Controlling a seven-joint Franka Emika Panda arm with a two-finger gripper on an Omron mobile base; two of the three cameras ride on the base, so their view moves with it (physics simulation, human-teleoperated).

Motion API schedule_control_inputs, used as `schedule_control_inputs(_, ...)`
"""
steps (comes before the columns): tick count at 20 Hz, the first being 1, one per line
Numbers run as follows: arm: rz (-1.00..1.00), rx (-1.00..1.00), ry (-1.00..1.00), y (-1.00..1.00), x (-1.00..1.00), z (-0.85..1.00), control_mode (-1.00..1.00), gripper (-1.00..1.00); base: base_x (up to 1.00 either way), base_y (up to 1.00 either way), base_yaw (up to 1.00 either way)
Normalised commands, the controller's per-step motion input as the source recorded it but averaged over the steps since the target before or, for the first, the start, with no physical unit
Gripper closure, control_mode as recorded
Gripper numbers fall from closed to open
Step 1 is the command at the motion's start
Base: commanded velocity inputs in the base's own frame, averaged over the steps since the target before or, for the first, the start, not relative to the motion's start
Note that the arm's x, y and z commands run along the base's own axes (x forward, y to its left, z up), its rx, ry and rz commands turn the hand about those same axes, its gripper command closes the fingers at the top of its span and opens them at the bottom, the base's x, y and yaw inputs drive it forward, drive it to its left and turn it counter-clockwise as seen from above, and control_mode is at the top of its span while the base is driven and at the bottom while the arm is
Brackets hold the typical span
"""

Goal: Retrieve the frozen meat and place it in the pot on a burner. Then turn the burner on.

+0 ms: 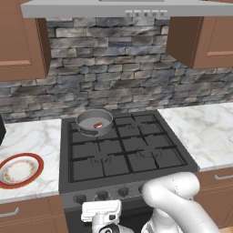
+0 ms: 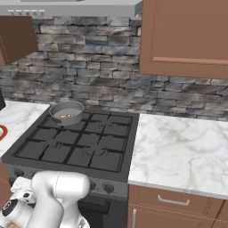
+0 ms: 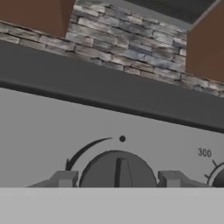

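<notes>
Stove-front knob (image 3: pixel 117 170) half cut off, claw (image 3: pixel 117 179) astride

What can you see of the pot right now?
The pot is shallow, round, grey metal, with a thick rim and low straight sides. It sits upright on the back left burner of the stove, a short dark handle sticking out toward the front. The small dark-red meat lies flat inside it. Nothing else touches it.

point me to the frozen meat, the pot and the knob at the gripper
frozen meat (image 1: pixel 98 124): left base view, middle of the red slab.
pot (image 1: pixel 83 121): left base view, bare inner floor.
knob (image 3: pixel 118 171): hand view, centre ridge, between the fingertips.
</notes>
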Motion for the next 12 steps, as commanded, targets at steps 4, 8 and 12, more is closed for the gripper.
schedule_control_inputs(4, 0.55, -0.49, 0.06, 0.02, 0.19, 0.00, -1.00, 1.00, 0.00, 0.00, 0.00)
schedule_control_inputs(8, 0.63, -0.49, 0.07, 0.18, 0.06, 0.00, -1.00, 1.00, 0.00, 0.00, 0.00)
schedule_control_inputs(12, 0.80, -0.43, 0.02, -0.01, 0.00, -0.18, -1.00, 1.00, 0.00, 0.00, 0.00)
